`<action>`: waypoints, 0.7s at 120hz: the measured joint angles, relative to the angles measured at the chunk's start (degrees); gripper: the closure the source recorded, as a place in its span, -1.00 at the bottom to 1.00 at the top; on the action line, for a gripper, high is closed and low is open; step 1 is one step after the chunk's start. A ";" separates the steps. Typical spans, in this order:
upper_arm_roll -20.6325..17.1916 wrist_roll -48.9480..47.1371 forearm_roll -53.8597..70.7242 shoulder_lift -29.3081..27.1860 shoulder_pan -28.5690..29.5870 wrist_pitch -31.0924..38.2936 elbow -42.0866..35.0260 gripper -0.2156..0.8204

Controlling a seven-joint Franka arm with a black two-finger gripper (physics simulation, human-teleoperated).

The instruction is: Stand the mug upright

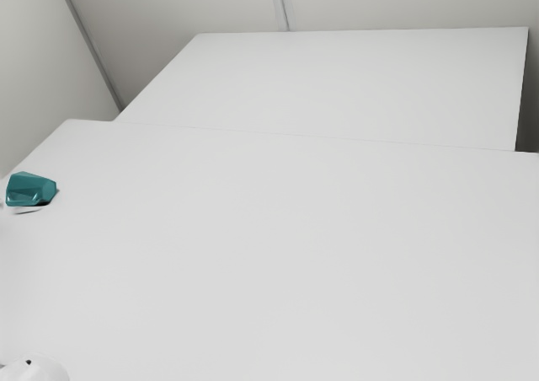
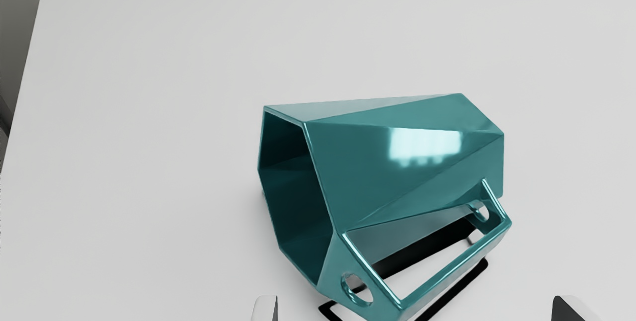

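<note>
Mug point(image 2: 387, 172) lies on its side on the bench point(image 1: 278, 254), near the edge that slants down the exterior view's left from the far left corner; upright is what the task wants, and it is not so now. The bench runs wide and bare from there toward the exterior view's right, and its far side meets another white tabletop point(image 1: 337, 82), so turning room looks ample that way and tighter toward the slanting edge. In the wrist view a bench corner and edge lie off beyond the mouth, with bare surface between. The hand point(image 2: 415, 308) is wide, its two tips well apart and closed on nothing. As I judge it, what is left is to take hold, turn the mouth up, rest the base flat and let go; swinging the mug over the bare side would keep it off the edge. The body's open mouth point(image 2: 298, 197) faces sideways, the closed base opposite. Smaller again, the angular handle point(image 2: 452, 266) slopes down beside the body on the fingertips' side, and could catch the bench during the turn.
</note>
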 joint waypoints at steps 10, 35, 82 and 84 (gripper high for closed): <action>-0.70 1.14 -0.90 1.81 0.04 0.46 1.49 -0.58; -1.46 3.40 -1.57 2.65 -0.26 0.97 1.22 -0.58; -1.59 5.92 -3.63 2.13 -0.67 0.90 1.36 -0.58; -1.61 5.99 -3.88 2.22 -0.67 0.88 1.47 -0.58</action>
